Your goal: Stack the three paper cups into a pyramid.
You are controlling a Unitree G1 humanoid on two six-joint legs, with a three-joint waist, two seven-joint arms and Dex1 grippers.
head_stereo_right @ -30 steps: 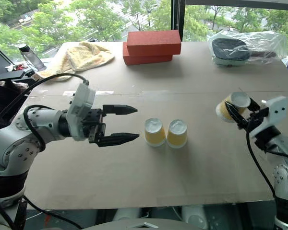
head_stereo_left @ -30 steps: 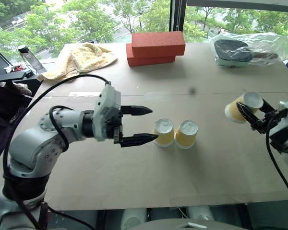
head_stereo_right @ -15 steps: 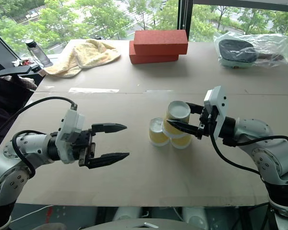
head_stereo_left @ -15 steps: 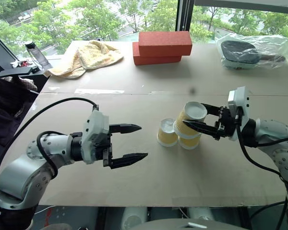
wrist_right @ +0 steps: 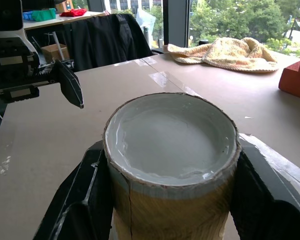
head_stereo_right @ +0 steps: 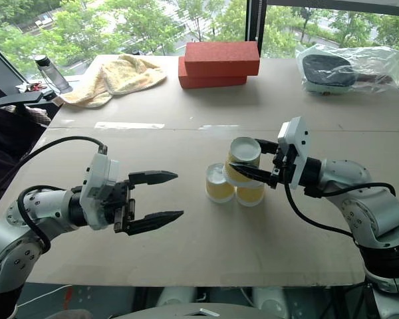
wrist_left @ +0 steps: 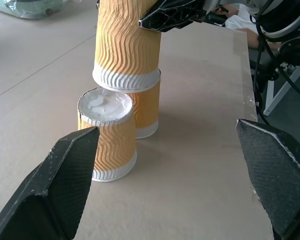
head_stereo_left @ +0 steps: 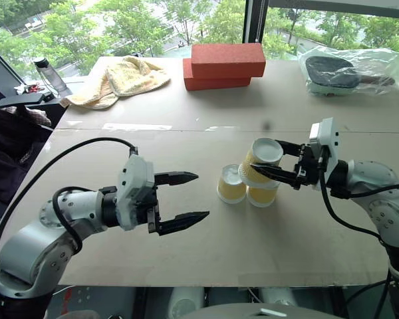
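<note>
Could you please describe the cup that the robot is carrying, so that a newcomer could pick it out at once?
Start at the red bricks at the far edge of the table and come toward the robot to the cluster of three yellow paper cups. The third cup is the raised one, tilted, clamped in the right gripper above the two upside-down cups standing side by side.

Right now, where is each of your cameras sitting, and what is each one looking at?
Left eye and right eye views: on my head, looking down over the brown table; both arms show.
Left wrist view: on my left arm, between its open end effector, facing the two yellow ribbed paper cups standing on the table.
Right wrist view: on my right arm, looking over the third yellow ribbed paper cup held in its end effector.
Shared: both wrist views show the held cup.
</note>
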